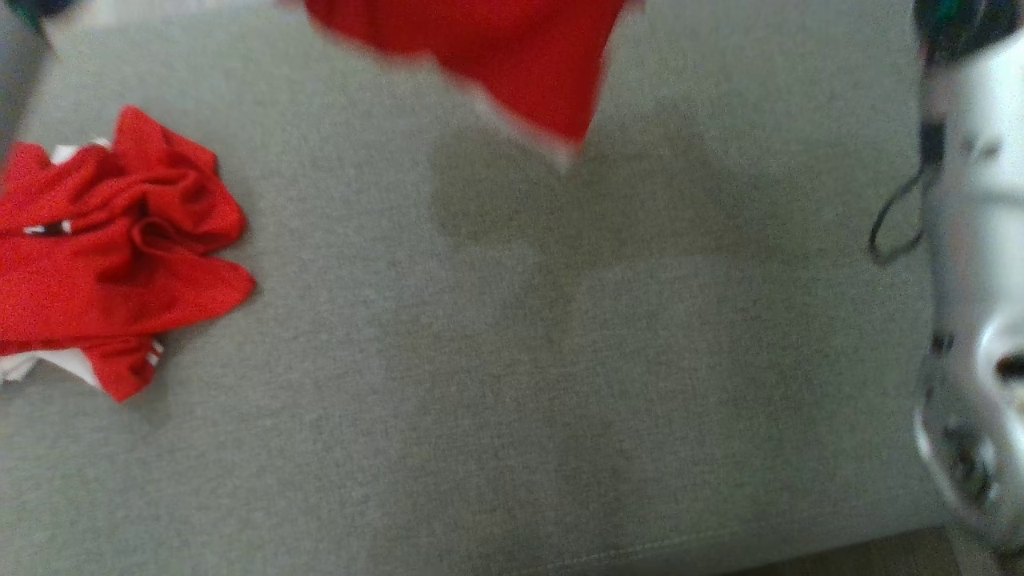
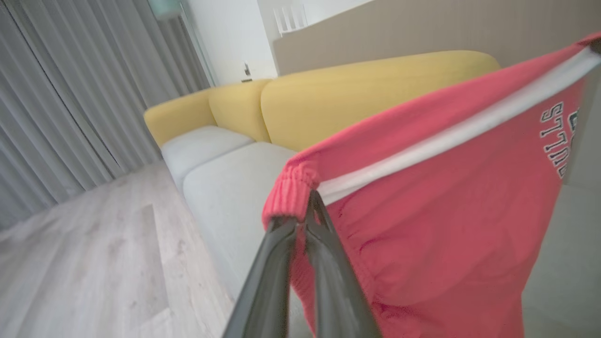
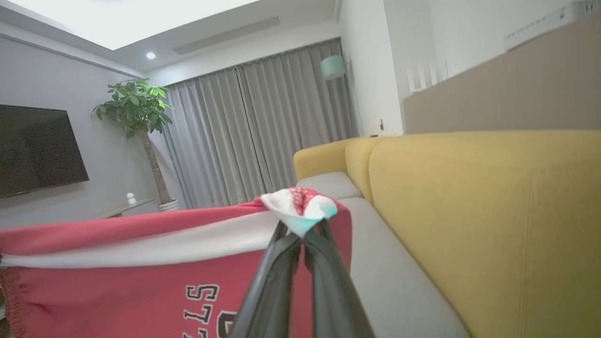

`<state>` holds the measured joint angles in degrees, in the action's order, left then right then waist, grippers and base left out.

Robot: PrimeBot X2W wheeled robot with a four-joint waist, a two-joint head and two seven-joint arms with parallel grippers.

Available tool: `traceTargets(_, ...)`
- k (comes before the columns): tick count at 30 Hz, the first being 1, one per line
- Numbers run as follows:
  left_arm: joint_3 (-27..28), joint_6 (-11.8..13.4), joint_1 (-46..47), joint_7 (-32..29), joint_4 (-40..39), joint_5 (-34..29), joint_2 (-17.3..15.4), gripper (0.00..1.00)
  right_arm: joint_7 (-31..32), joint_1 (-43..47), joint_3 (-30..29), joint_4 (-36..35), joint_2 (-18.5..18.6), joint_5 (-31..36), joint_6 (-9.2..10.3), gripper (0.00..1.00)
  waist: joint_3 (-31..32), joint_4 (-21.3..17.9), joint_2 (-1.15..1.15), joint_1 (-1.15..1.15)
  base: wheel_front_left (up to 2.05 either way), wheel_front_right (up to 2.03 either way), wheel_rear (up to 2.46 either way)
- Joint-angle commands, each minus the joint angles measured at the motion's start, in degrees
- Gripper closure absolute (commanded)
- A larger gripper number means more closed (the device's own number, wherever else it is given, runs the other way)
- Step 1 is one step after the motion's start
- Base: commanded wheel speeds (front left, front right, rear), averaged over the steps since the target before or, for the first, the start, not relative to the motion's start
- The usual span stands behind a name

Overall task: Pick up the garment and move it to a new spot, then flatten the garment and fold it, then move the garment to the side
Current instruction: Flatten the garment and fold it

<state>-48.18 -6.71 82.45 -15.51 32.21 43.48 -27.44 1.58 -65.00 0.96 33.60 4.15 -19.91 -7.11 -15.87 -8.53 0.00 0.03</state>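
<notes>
Garment: red shorts [image 2: 446, 225] with a white side stripe and dark-edged white lettering, held up in the air and stretched sideways between the two claws.
Left claw: its fingers [image 2: 303, 213] are pressed together on the gathered elastic waistband at one end of the garment, pinching it.
Right claw: it [image 3: 303, 232] pinches the other end, where a bunched white and red corner sticks up above the fingertips.
Where the garment hangs: over the far middle of the grey sofa seat [image 1: 512, 416], with one pointed, white-trimmed corner hanging lowest.
Clearance: the head view is blurred there, but the low corner seems to hang clear of the cushion.
Shadow: a broad dark patch [image 1: 576, 192] lies on the cushion just under and in front of the hanging corner.
Second red garment: a crumpled heap [image 1: 112, 256] with bits of white lies on the seat at the robot's left, well apart from the one held up.
Pale forearm: the right arm [image 1: 976, 320] stands at the right edge of the head view, with a thin dark cable loop beside it.
Sofa back: yellow backrest [image 3: 493, 211] runs behind the grey seat cushions.
Room: grey curtains [image 3: 258, 131], a wall television [image 3: 37, 150], a potted plant [image 3: 136, 108] and a pale wooden floor [image 2: 94, 263].
</notes>
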Motion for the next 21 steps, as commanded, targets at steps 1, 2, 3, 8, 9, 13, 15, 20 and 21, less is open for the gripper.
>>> traceTargets(1, 2.4, -0.2, 5.9, 1.9, 1.1, -1.7, -1.2, 1.0, -2.6, -4.2, 0.1, 1.5, -0.7, 2.0, -0.37, 1.0, -3.6, -1.1, 0.0, -0.03, 0.0, 0.0, 0.0)
traceTargets(2, 2.7, -0.2, 7.4, 3.6, 3.1, -1.9, -0.2, 1.0, -4.5, -6.5, -0.3, 4.4, -0.8, 3.2, -0.37, 1.0, -4.2, -1.1, 0.0, -0.03, 0.0, 0.0, 0.0)
traceTargets(3, 3.1, -0.2, 8.9, 5.8, 4.9, -2.4, 0.8, 1.0, -6.4, -8.5, -0.6, 7.1, -0.9, 4.4, -0.37, 1.0, -4.7, -1.0, 0.0, -0.03, 0.0, 0.0, 0.0)
traceTargets(8, 3.6, 0.4, 10.4, 16.8, 13.0, -3.7, 5.9, 1.0, -14.0, -12.8, -2.2, 17.6, -1.2, 7.2, -0.37, 1.0, -5.4, -0.7, 0.0, -0.03, 0.0, 0.0, 0.0)
traceTargets(9, 3.3, 0.2, 9.7, 18.3, 14.0, -3.4, 6.8, 1.0, -14.5, -12.8, -2.1, 19.2, -1.2, 7.2, -0.37, 1.0, -5.5, -0.6, 0.0, -0.03, 0.0, 0.0, 0.0)
traceTargets(13, 1.3, -0.6, 4.0, 20.9, 16.7, -0.9, 9.7, 1.0, -15.4, -10.2, 0.1, 25.1, -1.2, 7.6, -0.37, 1.0, -5.0, -0.2, 0.0, -0.03, 0.0, 0.0, 0.0)
traceTargets(15, -0.7, -0.7, 0.1, 21.9, 16.6, 0.0, 10.4, 1.0, -14.9, -8.2, 0.8, 28.3, -0.8, 7.4, -0.37, 1.0, -4.6, -0.1, 0.0, -0.03, 0.0, 0.0, 0.0)
traceTargets(20, -10.2, -0.8, -10.3, 23.9, 10.2, 1.5, 9.0, 1.0, -10.1, -2.7, 4.1, 34.4, 1.2, 6.5, -0.37, 1.0, -2.7, 0.0, 0.0, -0.03, 0.0, 0.0, 0.0)
traceTargets(21, -11.2, -0.8, -12.2, 24.3, 9.1, 2.5, 8.8, 1.0, -9.5, -1.5, 4.8, 34.9, 2.0, 6.0, -0.37, 1.0, -2.2, 0.2, 0.0, -0.03, 0.0, 0.0, 0.0)
